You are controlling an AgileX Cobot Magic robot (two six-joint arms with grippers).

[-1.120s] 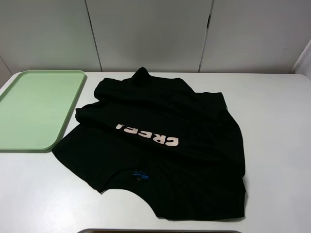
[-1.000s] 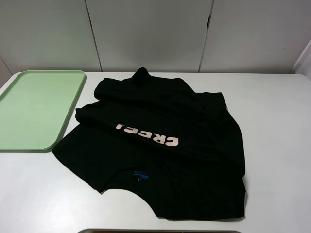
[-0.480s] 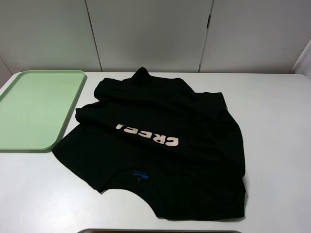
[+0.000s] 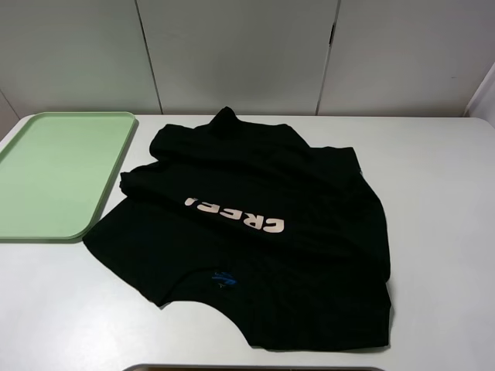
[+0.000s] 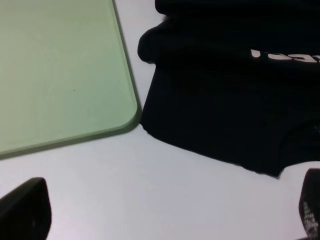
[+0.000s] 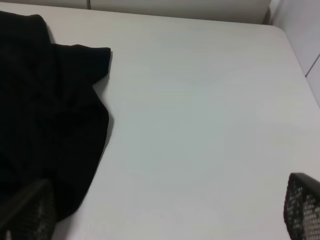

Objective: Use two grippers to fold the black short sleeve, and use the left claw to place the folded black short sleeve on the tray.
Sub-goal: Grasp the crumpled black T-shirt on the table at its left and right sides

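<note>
The black short sleeve (image 4: 247,232) lies loosely spread and creased across the middle of the white table, its pale pink letters (image 4: 236,215) upside down and its blue neck label (image 4: 224,280) near the front. The pale green tray (image 4: 54,174) rests at the far left, its corner almost touching the shirt. In the left wrist view the left claw (image 5: 167,212) hovers open over bare table, just short of the shirt (image 5: 230,100) hem and the tray (image 5: 60,75) corner. My right gripper (image 6: 165,215) is open too, one fingertip over the shirt (image 6: 45,120) edge. Neither arm appears in the exterior high view.
A white panelled wall (image 4: 247,54) stands behind the table. Bare white tabletop (image 4: 441,193) stretches to the right of the shirt and along the front left. A dark strip (image 4: 255,368) shows at the bottom edge of the exterior high view.
</note>
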